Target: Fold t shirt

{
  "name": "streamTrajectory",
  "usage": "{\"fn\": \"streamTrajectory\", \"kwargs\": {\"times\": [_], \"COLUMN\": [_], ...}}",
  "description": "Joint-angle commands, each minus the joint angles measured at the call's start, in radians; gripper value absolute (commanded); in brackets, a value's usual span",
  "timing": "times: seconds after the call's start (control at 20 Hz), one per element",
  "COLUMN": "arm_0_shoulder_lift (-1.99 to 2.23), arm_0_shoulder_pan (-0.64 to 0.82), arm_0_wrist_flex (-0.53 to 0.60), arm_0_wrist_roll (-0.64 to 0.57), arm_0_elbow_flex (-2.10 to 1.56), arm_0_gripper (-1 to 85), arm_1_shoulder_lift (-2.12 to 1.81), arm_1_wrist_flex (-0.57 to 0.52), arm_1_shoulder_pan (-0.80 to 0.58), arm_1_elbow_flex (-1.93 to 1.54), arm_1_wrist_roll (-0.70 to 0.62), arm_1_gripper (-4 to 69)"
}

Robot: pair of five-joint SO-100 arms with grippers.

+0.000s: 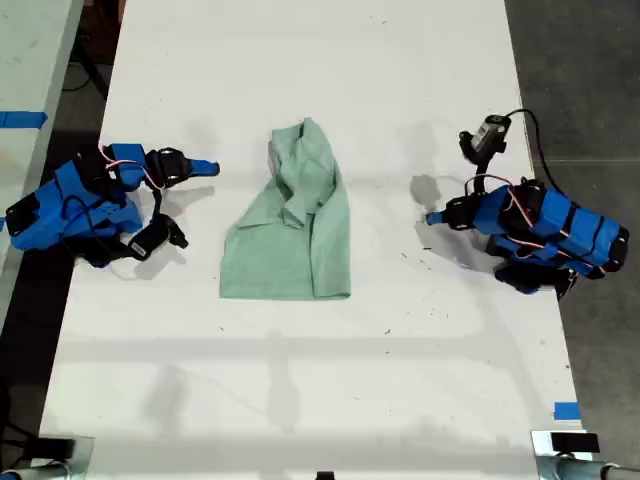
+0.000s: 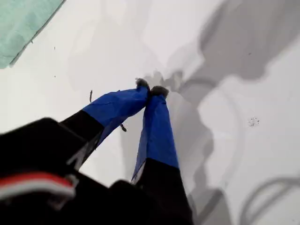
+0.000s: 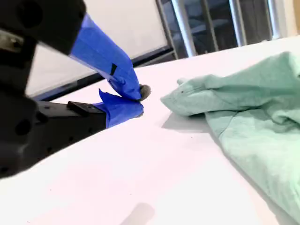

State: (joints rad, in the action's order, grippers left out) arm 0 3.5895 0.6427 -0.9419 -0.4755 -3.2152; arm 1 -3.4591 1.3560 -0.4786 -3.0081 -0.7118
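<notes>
A white worktop (image 1: 300,400) fills most of the exterior view, seen from above. A pale mint-green shirt (image 1: 295,220) lies near the middle of the frame, loosely folded lengthwise: narrow and bunched at its upper end, wider and flat at its lower hem, with a crumpled flap of cloth across the upper middle. No claw touches it.

Two blue arms rest on the worktop, one at each side of the frame, both well apart from the shirt.

My first claw (image 2: 151,88) belongs to the arm at the exterior view's right (image 1: 432,218). Its wrist view shows the two blue-taped fingers (image 2: 157,131) pressed together at the tips, holding nothing, pointing down at bare white worktop with grey shadows around them. A corner of the shirt (image 2: 23,23) shows at the edge of that view, apart from the tips.

My second claw (image 3: 139,99) belongs to the arm at the exterior view's left (image 1: 205,168). Its wrist view shows the blue fingers (image 3: 105,58) nearly together, with nothing between them, lying low over the worktop. The bunched end of the shirt (image 3: 234,93) sits well beyond the tips without touching them.

Blue tape marks (image 1: 566,410) show at the lower right of the exterior view, and dark floor (image 1: 585,80) flanks the worktop.
</notes>
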Motion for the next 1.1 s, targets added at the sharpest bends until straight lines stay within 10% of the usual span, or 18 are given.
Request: {"fn": "streamTrajectory", "kwargs": {"times": [0.0, 1.05], "arm_0_shoulder_lift": [0.009, 0.009], "arm_0_shoulder_pan": [0.025, 0.012], "arm_0_wrist_flex": [0.005, 0.025], "arm_0_wrist_roll": [-0.017, -0.132], "arm_0_elbow_flex": [0.008, -0.028], "arm_0_gripper": [-0.3, -0.3], "arm_1_shoulder_lift": [-0.035, -0.040], "arm_1_wrist_flex": [0.000, 0.003], "arm_1_shoulder_pan": [-0.021, 0.015], "arm_1_elbow_flex": [-0.006, -0.021], "arm_1_wrist_roll": [-0.006, 0.025], "arm_1_gripper": [1.6, 1.5]}}
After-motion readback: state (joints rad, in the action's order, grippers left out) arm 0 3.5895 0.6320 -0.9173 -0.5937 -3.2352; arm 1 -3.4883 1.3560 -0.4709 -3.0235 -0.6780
